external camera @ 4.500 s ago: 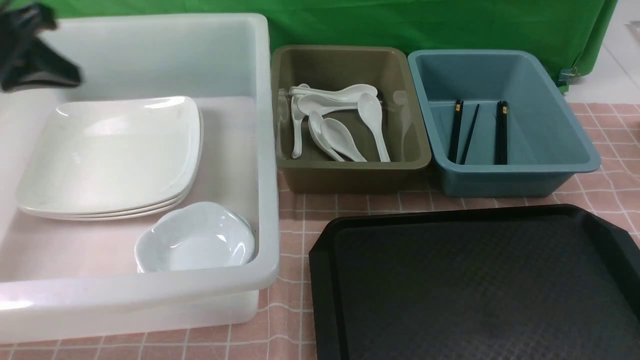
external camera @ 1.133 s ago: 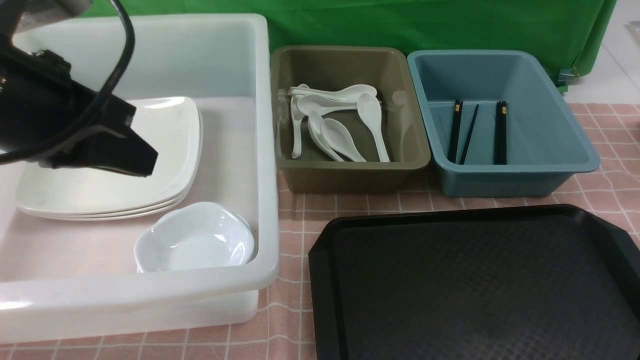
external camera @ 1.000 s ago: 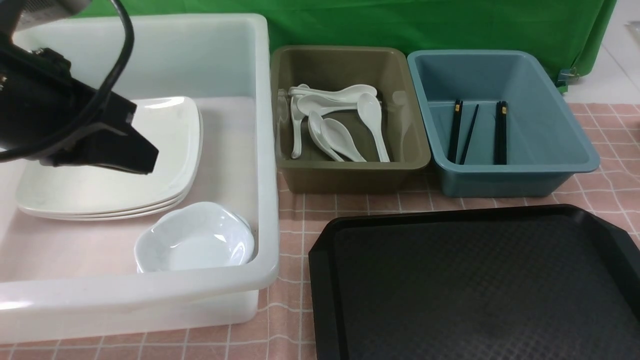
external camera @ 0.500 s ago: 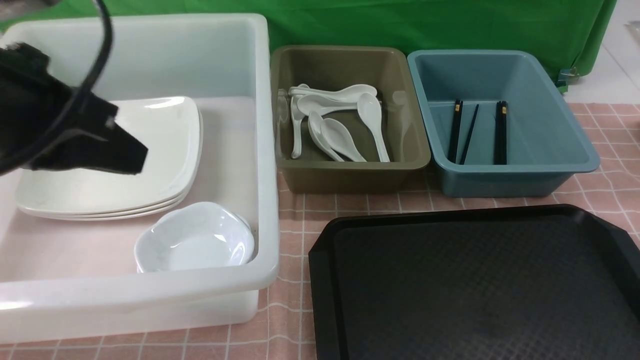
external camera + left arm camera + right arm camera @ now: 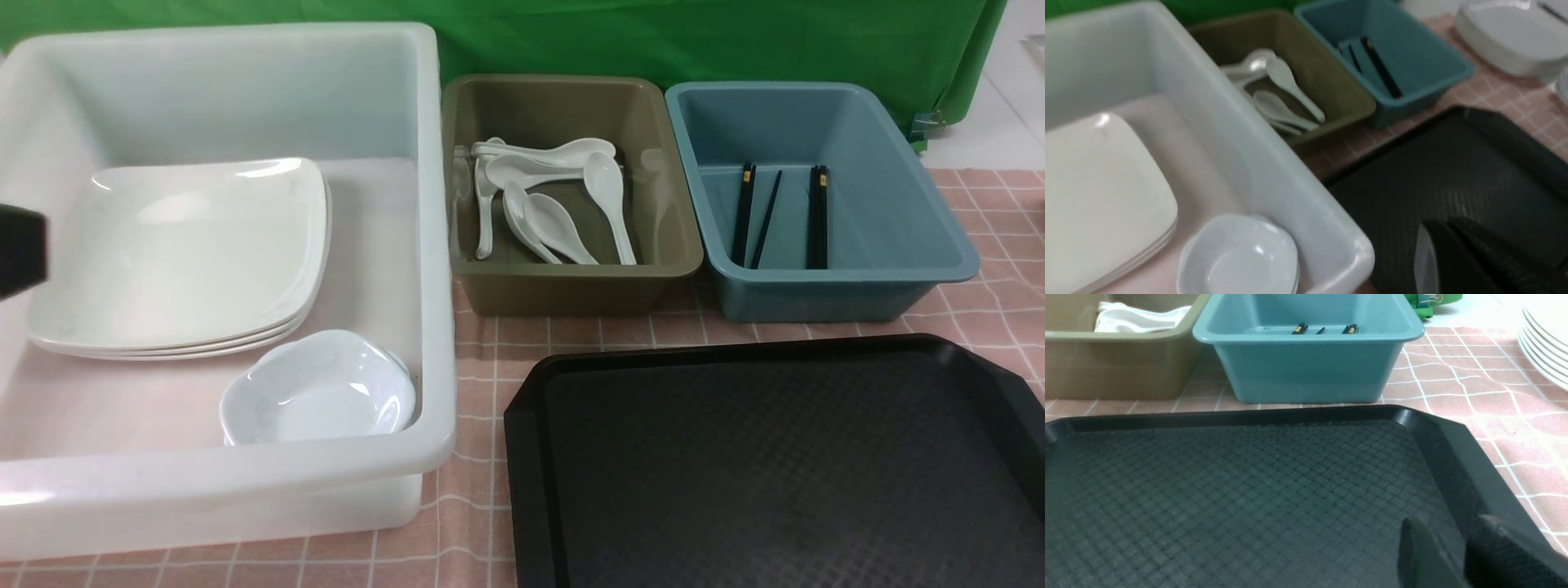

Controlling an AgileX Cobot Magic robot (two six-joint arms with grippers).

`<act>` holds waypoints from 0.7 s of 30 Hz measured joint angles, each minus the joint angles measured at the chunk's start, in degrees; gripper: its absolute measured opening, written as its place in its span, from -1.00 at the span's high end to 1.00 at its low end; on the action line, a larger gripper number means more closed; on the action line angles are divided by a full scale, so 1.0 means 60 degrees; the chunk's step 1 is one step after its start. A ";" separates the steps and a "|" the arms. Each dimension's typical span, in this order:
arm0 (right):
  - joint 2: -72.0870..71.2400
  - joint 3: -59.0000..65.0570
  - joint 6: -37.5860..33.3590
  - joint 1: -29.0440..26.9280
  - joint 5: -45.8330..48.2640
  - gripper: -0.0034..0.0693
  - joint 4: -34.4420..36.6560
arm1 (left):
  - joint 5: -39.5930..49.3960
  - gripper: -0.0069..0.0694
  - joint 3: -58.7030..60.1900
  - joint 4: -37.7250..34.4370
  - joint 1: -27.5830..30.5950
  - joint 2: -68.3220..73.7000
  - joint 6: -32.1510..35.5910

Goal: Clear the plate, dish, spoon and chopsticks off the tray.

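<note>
Tray [image 5: 775, 465]: you see nothing on it, so clearing looks done.
Plate [image 5: 184, 249]: on the stack in the white tub [image 5: 433, 245], with the dish [image 5: 318, 392] beside it.
Spoon [image 5: 608, 204]: sorted into the olive tub [image 5: 571, 290].
Chopsticks [image 5: 818, 216]: in the blue tub [image 5: 841, 294].
Left gripper [image 5: 1447, 255]: pinched together, holding nothing.
Right gripper [image 5: 1453, 555]: a small gap, holding nothing.

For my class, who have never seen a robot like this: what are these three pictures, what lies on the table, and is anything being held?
It is a two-armed robot. One camera looks forward between the arms; one sits on each wrist. On a pink checked cloth stand a white tub with stacked plates and dishes, an olive tub of spoons, a blue tub of chopsticks, and a black tray with nothing on it. The left gripper is shut and the right gripper is slightly parted; neither holds anything.
</note>
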 joint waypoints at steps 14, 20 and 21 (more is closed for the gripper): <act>0.0000 0.0000 0.0008 0.0000 0.0000 0.25 0.0000 | -0.4127 0.83 0.4324 -0.0316 0.0000 -0.2388 0.0009; 0.0000 0.0000 0.0008 0.0000 0.0000 0.25 0.0000 | -0.4332 0.83 0.5018 0.0652 0.0000 -0.2372 0.0220; 0.0000 0.0000 0.0008 0.0000 0.0000 0.25 0.0000 | -0.4437 0.83 0.5114 0.0788 0.0000 -0.2372 0.0229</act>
